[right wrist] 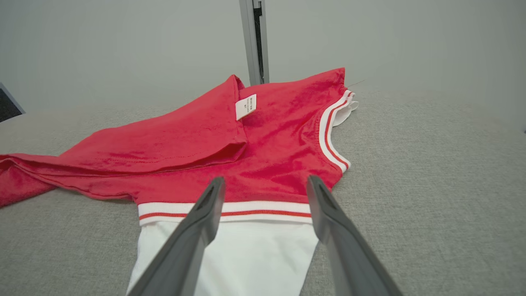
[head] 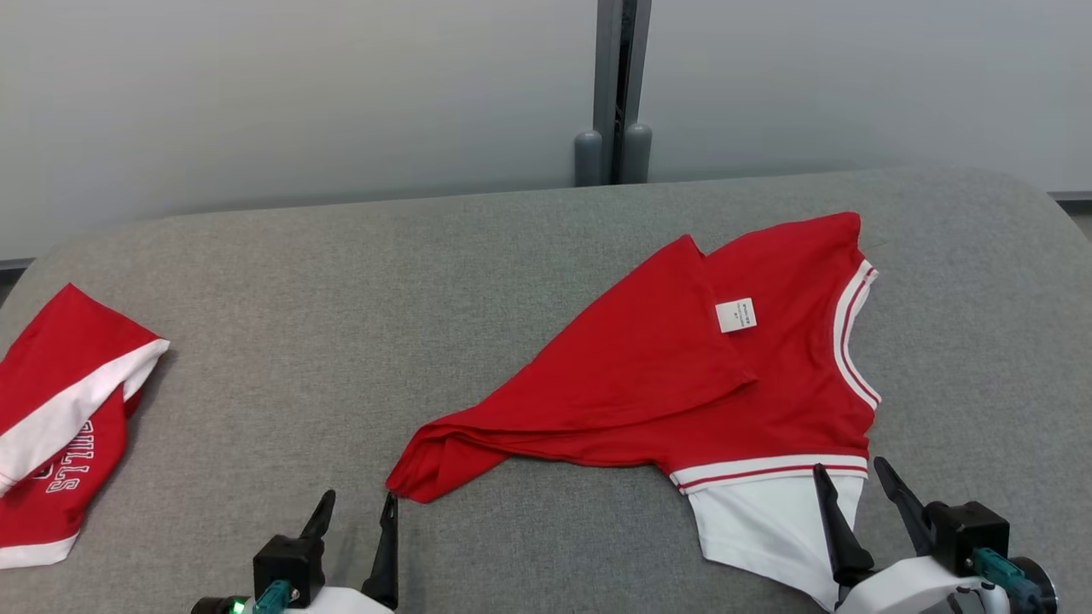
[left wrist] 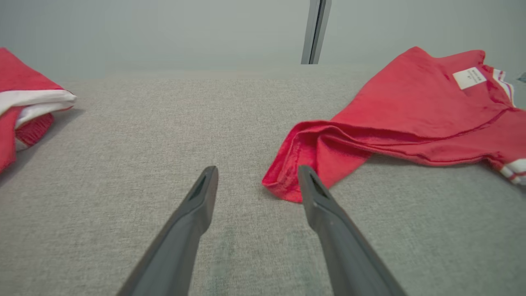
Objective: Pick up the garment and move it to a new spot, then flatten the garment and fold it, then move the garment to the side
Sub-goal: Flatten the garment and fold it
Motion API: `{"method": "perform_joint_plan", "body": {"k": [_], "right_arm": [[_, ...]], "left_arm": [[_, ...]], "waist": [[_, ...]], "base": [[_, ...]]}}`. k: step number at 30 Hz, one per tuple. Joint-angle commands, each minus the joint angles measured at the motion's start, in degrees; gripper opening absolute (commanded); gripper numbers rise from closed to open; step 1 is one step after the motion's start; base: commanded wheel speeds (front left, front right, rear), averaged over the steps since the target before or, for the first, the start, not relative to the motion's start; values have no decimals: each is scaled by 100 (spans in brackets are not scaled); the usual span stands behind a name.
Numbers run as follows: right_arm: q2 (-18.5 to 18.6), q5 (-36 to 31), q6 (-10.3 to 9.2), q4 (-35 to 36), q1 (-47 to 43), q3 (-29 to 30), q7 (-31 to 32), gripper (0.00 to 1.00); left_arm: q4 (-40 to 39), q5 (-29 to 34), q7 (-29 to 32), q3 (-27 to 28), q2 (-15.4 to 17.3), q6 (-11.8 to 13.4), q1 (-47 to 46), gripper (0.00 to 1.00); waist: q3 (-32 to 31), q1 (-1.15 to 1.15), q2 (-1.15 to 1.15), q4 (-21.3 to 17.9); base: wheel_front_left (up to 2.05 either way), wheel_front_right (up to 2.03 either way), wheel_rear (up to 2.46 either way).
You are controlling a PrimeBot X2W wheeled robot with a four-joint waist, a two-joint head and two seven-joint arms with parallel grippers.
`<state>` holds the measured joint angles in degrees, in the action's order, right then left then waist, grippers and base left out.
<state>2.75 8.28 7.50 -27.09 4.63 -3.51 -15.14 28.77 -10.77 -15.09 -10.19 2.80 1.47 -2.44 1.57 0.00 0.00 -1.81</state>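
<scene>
Here the garment, a red shirt, lies rumpled on the right half of the grey tabletop, closer to the near edge than the far one. One red layer is folded across the body, and a white label shows at the edge of that fold. A white sleeve sticks out toward the near edge, joined to the red by a white band with a red stripe. Striped trim of the same kind runs along the side facing the right edge. The hem end gathers into a bunched corner pointing toward the middle of the near edge.

The left gripper stands spread at the near edge and holds nothing. Its right finger is just beside the bunched corner; whether it touches the cloth cannot be told. The right gripper is also spread wide and holds nothing. Its left finger lies over the white sleeve and its right finger just beside it, with their tips at the striped band, and whether they press on it cannot be told.

A second shirt, red with a white band and white letters, lies bunched at the left edge, well apart from the garment. Behind the far edge a grey post rises against a pale wall.
</scene>
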Motion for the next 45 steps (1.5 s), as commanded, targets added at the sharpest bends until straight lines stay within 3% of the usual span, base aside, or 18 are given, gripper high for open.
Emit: {"method": "perform_joint_plan", "body": {"k": [1, 5, 18, 19, 20, 21, 45], "right_arm": [[31, -26, -1, -5, 94, -2, -1, 100], [31, -69, -1, -4, 213, -18, -1, 100], [30, -138, -1, 76, 438, 21, -1, 100], [30, -142, -1, 76, 449, 24, -1, 100], [30, -142, -1, 77, 458, 26, -1, 100], [30, -141, -1, 77, 463, 26, -1, 100], [30, -114, -1, -449, -215, -173, -1, 100]], "left_arm": [[53, -55, -10, -42, 24, -20, -150, 100], [247, -100, -10, -144, 22, -66, -384, 100], [775, -160, -10, -43, 24, 132, -815, 100], [836, -216, -11, -18, 26, 167, -872, 34], [848, -262, -11, 7, 25, 191, -888, 3], [847, -267, -10, 15, 24, 205, -893, 0], [532, -285, -10, 499, 27, 227, -422, 0]], "waist": [[133, 0, 0, -92], [342, 0, 0, -235], [750, 0, 0, -523], [774, 0, 0, -538], [781, 0, 0, -542], [785, 0, 0, -545], [548, 0, 0, -354]], "base": [[0, 0, 0], [0, 0, 0], [0, 0, 0], [0, 0, 0], [0, 0, 0], [0, 0, 0], [0, 0, 0]]}}
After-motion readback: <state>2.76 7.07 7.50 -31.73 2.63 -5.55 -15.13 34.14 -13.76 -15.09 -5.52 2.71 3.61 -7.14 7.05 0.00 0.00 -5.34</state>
